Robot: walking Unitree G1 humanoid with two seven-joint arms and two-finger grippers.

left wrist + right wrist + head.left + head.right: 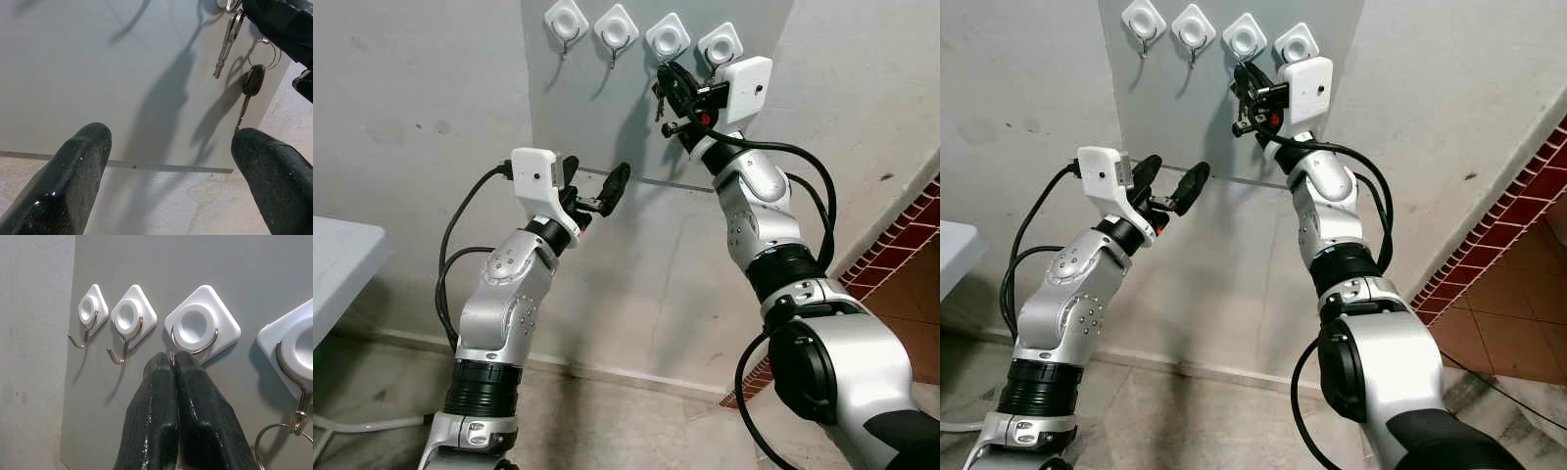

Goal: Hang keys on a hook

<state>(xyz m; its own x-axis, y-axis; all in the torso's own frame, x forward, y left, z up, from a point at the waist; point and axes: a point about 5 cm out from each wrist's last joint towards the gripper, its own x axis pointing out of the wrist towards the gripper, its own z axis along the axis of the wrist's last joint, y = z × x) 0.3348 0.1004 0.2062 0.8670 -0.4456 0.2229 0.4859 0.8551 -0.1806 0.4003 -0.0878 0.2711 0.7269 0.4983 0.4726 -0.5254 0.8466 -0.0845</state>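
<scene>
Right pincer (173, 363): raised to the hook row on the grey panel (607, 127); fingers pressed tight together, pinching what looks like a thin metal ring/key part at the very tips, right under the third hook (193, 340). Reason (judged): ring is being lined up w/ the wire so it can slip over the hook end

Keys (229, 41): bunch is hanging below the right pincer, against the panel, near the third hook; silver keys on a ring, dangling free, not resting on anything. Can't confirm ring is seated on the hook; tips are hiding the contact pt

Fourth hook (293, 367): already carrying a split ring w/ clasp (296, 423); so that hook is taken, prob why the third is being used

First hook (85, 330), second hook (124, 342): bare wire, nothing hanging

Left pincer (597, 196): held lower, off to the left of the keys, fingers spread wide, gripping nothing; pointing at the panel, well apart from the bunch. Judged: standing by, out of the way, giving its wrist cam a view of the dangling keys

Task stage (judgement): hanging in progress, release not yet done

Risk: if ring isn't over the wire tip, bunch drops to floor (636, 421) on release
</scene>
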